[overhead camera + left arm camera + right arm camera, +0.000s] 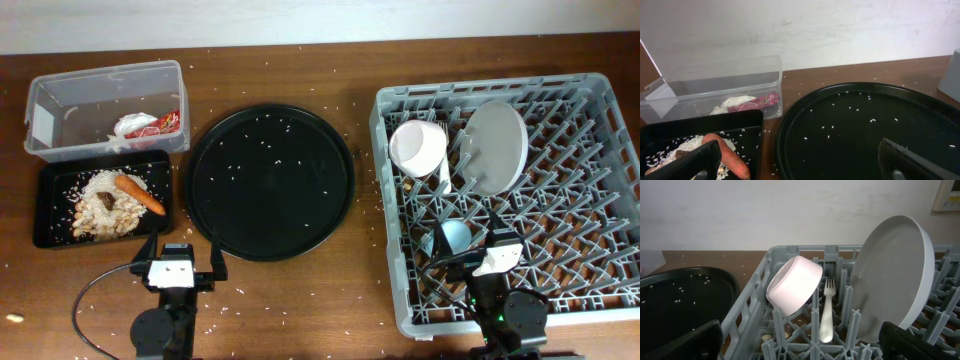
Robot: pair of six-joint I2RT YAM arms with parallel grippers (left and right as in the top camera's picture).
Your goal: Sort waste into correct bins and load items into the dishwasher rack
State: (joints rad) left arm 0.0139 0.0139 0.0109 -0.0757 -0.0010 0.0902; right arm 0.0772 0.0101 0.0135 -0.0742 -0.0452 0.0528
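Wooden table (300,300): fork (826,311) lying in rack (386,230), tines toward the back; left end effector (800,162) and right end effector (801,347) open.

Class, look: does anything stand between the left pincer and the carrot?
Only the near wall of the black tray, just ahead of the left pincer; the carrot lies beyond it on rice scraps.

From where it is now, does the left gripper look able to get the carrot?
Probably yes: the left gripper is open, and the carrot lies uncovered on the rice in the shallow black tray just ahead.
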